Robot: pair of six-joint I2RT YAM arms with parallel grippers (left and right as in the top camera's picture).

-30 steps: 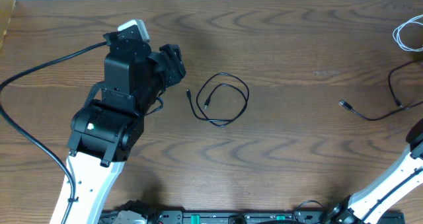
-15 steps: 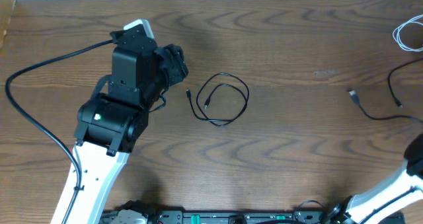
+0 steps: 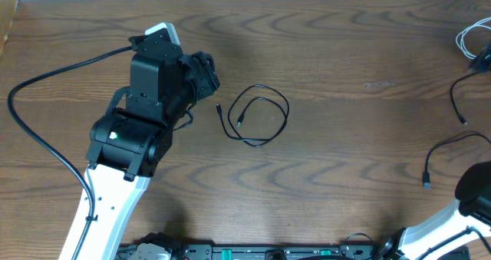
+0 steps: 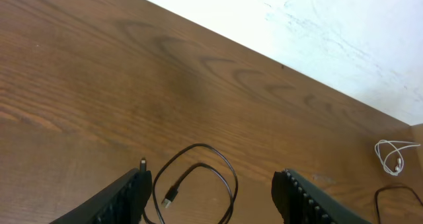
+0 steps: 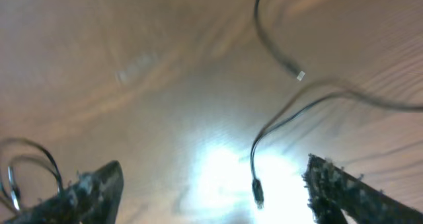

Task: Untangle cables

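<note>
**Take One Plug End, Not the Loop**

The left end effector (image 4: 213, 186) hangs half open and empty. The looped black cable (image 4: 198, 147) lies on the counter (image 3: 345, 176) just ahead of it. It is best pinched at a plug end and drawn out straight. The right end effector (image 5: 213, 174) is blurred, wide apart and grips nothing visible, with a second black cable (image 5: 254, 151) between its fingers.

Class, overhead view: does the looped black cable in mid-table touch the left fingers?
No: the looped cable lies flat on the table, with bare wood between it and the left fingers.
</note>
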